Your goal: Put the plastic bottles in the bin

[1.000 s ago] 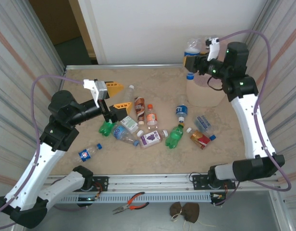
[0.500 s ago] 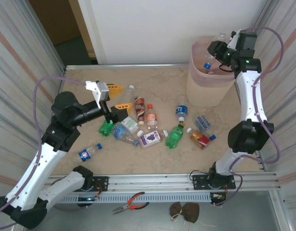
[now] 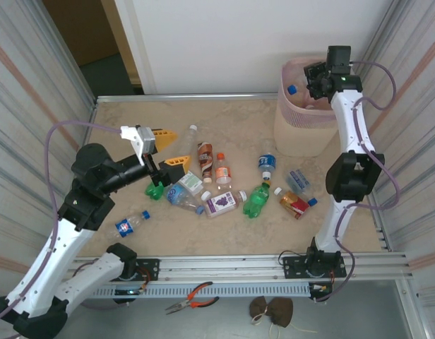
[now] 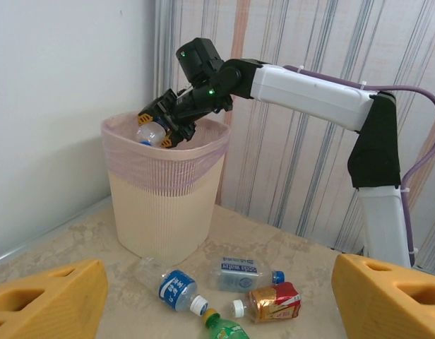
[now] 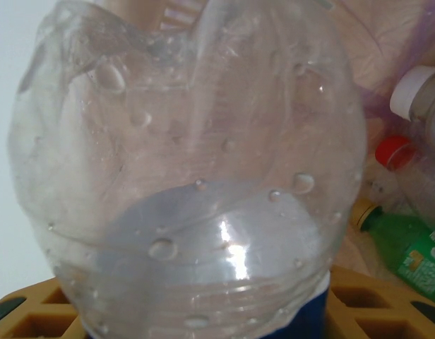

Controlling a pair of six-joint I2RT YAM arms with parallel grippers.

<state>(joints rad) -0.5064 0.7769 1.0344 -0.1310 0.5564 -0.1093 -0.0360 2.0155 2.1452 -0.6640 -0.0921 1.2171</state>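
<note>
Top external view, from the left: the left gripper (image 3: 169, 147) hangs over the table (image 3: 133, 120), its yellow fingers (image 3: 163, 133) spread wide with nothing between them. Just below and right of its fingertips the loose plastic bottles (image 3: 221, 203) lie scattered, with a green one (image 3: 156, 189) nearest, almost under the lower finger. A blue-labelled bottle (image 3: 130, 224) lies apart, back toward that arm's base. Farther right stands the bin (image 3: 302, 134). The right gripper (image 4: 161, 126) reaches over its rim, clamped on a clear bottle (image 3: 294, 89) with a blue cap, held tilted at the bin's mouth. In the right wrist view the bottle sits between the yellow pads (image 5: 27, 311). Beyond it, down in the pink liner, lie a white-capped bottle (image 5: 415, 92), a red-capped bottle (image 5: 395, 152) and another green bottle (image 5: 408, 247).
</note>
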